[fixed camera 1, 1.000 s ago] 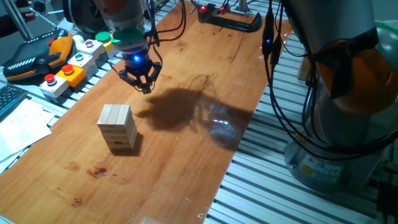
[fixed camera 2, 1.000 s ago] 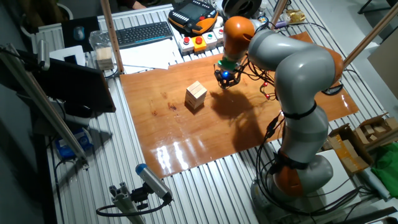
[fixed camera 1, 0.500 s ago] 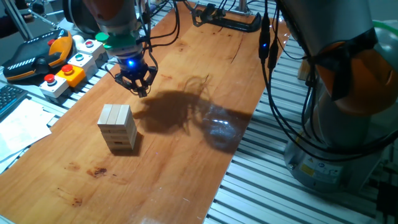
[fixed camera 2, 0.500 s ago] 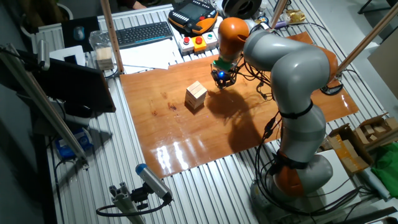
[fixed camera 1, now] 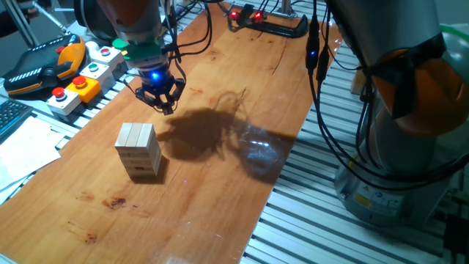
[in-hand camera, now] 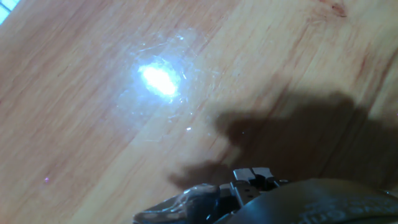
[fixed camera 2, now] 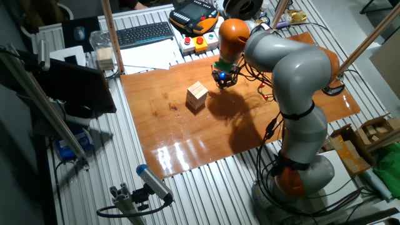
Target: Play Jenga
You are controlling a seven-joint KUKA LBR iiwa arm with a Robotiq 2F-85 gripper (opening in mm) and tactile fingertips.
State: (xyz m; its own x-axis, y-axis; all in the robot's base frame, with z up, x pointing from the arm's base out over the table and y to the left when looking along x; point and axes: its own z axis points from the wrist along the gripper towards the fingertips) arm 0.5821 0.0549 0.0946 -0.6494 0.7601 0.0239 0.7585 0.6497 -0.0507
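The Jenga tower (fixed camera 1: 138,150) of pale wooden blocks stands upright on the wooden table (fixed camera 1: 220,191); it also shows in the other fixed view (fixed camera 2: 197,95). My gripper (fixed camera 1: 164,107) hangs low over the table, behind and to the right of the tower and a short way apart from it. Its fingertips meet and it holds nothing. It shows in the other fixed view (fixed camera 2: 223,83) too. The hand view shows only bare table wood with a bright light spot (in-hand camera: 159,79) and the fingertips (in-hand camera: 252,177) at the bottom edge; the tower is out of that view.
Grey boxes with coloured push-buttons (fixed camera 1: 88,73) and an orange teach pendant (fixed camera 1: 44,62) lie off the table's left edge. Papers (fixed camera 1: 26,147) lie nearer. A black clamp (fixed camera 1: 271,23) sits at the far end. The arm's base (fixed camera 1: 396,147) and cables stand on the right.
The gripper moved left, closer to the tower, during the first half second, then stayed nearly still. The tower has not moved.
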